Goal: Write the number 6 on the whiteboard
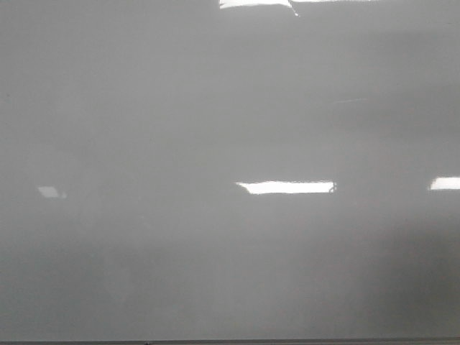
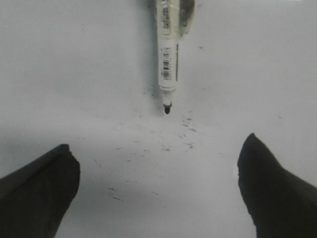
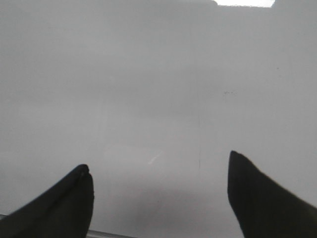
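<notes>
The front view is filled by the whiteboard, a glossy pale grey surface with bright rectangular glare patches and a thin dark edge strip along its near side. No arm, gripper or pen line shows in this view; the number 6 cannot be made out on the board in any view.

In the left wrist view, the left gripper stands wide open above the board, its two dark fingers well apart with nothing between them. Beyond the fingertips a marker lies on the board, uncapped, its white barrel printed with a barcode and its dark tip pointing toward the gripper. The marker is apart from both fingers. Small dark flecks and short scratch-like marks are scattered on the board just beside the marker's tip.

In the right wrist view, the right gripper is also wide open and empty over the board, its fingers spread apart. A faint thin vertical line shows on the board just beyond the fingertips.
</notes>
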Action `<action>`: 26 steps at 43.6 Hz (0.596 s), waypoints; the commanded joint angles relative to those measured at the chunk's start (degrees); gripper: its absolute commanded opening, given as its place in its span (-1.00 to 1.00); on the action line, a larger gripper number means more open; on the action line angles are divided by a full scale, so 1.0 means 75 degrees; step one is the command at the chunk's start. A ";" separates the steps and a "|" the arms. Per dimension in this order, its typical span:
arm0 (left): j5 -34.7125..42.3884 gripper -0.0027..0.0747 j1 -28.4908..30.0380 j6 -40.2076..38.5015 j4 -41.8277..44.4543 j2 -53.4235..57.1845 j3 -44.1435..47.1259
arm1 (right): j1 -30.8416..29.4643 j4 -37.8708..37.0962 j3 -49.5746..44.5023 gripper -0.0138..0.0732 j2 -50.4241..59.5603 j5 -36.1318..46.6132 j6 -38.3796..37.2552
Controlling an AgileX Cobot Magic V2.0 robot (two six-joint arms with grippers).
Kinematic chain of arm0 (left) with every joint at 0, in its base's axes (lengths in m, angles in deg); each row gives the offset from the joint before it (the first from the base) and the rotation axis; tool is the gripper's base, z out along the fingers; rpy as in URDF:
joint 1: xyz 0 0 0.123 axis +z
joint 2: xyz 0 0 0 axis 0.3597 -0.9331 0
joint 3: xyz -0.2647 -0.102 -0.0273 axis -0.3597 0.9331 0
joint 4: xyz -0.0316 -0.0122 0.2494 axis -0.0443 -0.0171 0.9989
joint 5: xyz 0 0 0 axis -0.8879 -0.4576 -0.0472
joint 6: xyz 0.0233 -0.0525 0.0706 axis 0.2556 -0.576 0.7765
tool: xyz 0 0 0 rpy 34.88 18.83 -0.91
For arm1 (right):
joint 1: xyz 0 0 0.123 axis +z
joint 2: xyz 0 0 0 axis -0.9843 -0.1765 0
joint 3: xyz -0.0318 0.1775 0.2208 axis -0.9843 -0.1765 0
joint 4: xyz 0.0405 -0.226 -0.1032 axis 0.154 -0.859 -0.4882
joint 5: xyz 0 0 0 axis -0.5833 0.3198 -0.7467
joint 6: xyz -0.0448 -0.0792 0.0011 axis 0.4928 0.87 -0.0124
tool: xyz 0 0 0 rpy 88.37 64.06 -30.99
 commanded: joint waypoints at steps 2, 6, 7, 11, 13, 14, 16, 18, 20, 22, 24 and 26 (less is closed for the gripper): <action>0.0715 0.66 0.0113 -0.0053 -0.0069 -0.0462 -0.0532 | 0.0013 -0.0022 0.0240 0.66 -0.0001 0.0631 0.0068; 0.0887 0.66 0.0113 -0.0053 -0.0069 -0.0871 -0.0751 | 0.0013 -0.0022 0.0240 0.66 -0.0001 0.0656 0.0068; 0.0946 0.66 0.0113 -0.0053 -0.0069 -0.0967 -0.0780 | 0.0013 -0.0022 0.0240 0.66 -0.0001 0.0656 0.0068; 0.1191 0.66 0.0113 -0.0053 -0.0069 -0.1335 -0.0936 | 0.0013 -0.0022 0.0240 0.66 -0.0001 0.0673 0.0068; 0.1301 0.66 0.0113 -0.0053 -0.0069 -0.1538 -0.1031 | 0.0013 -0.0022 0.0240 0.66 -0.0001 0.0680 0.0068; 0.1359 0.66 0.0113 -0.0053 -0.0069 -0.1625 -0.1061 | 0.0013 -0.0022 0.0240 0.66 -0.0001 0.0680 0.0068; 0.1549 0.66 0.0113 -0.0053 -0.0069 -0.1786 -0.1110 | 0.0013 -0.0022 0.0240 0.66 -0.0001 0.0680 0.0068; 0.1706 0.66 0.0113 -0.0053 -0.0155 -0.1936 -0.1163 | 0.0013 -0.0022 0.0240 0.66 -0.0001 0.0680 0.0068; 0.1897 0.66 0.0113 -0.0053 -0.0273 -0.2077 -0.1197 | 0.0013 -0.0022 0.0240 0.66 -0.0001 0.0680 0.0068; 0.2038 0.66 0.0078 -0.0053 -0.0271 -0.2219 -0.1240 | 0.0013 -0.0022 0.0240 0.66 -0.0001 0.0680 0.0068; 0.2207 0.66 0.0029 -0.0053 -0.0271 -0.2327 -0.1273 | 0.0013 -0.0022 0.0240 0.66 -0.0001 0.0680 0.0068; 0.2302 0.66 -0.0008 -0.0053 -0.0271 -0.2413 -0.1300 | 0.0013 -0.0022 0.0240 0.66 -0.0001 0.0680 0.0068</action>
